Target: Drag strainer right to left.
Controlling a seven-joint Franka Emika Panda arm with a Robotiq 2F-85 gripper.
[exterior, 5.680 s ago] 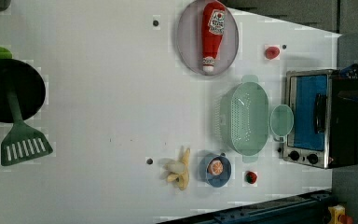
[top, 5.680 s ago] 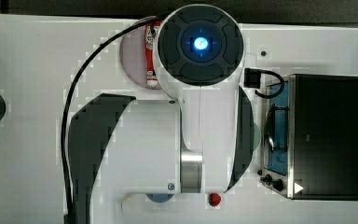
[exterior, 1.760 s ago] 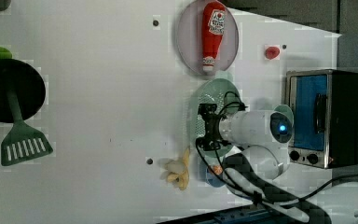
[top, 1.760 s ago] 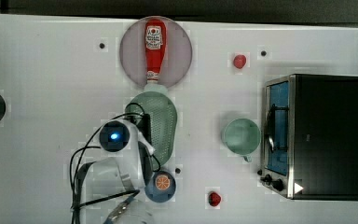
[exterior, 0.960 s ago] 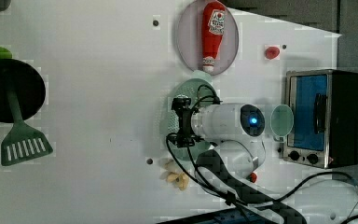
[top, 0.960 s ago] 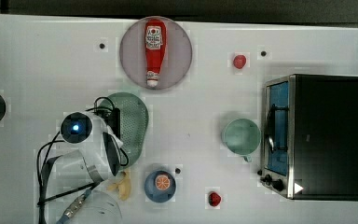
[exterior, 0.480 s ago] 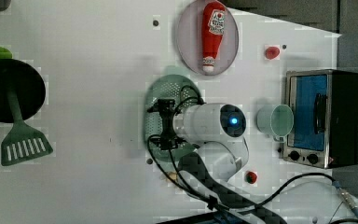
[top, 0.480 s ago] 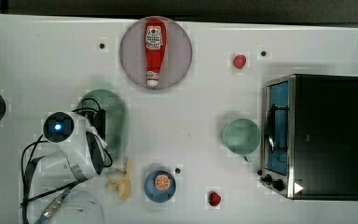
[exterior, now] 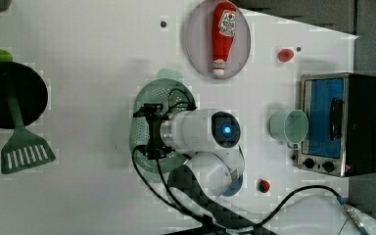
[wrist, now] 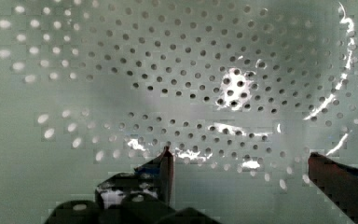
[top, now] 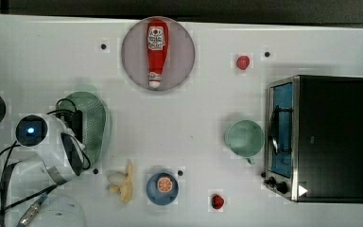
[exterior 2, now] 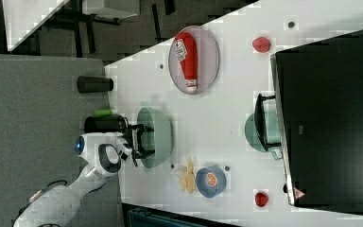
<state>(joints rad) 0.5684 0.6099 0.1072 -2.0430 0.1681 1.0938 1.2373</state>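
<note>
Wrist view: fingers [wrist: 165, 175] spread inside strainer [wrist: 177, 70].

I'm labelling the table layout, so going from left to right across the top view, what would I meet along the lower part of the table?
Strainer → banana → blue bowl holding an orange slice → small red item → mint cup → toaster oven.

A white table [top: 208, 118] carries the strainer [top: 94, 125], plate [top: 182, 45], cup [top: 244, 138], oven [top: 326, 137], banana [top: 123, 182] and bowl [top: 162, 188].
</note>
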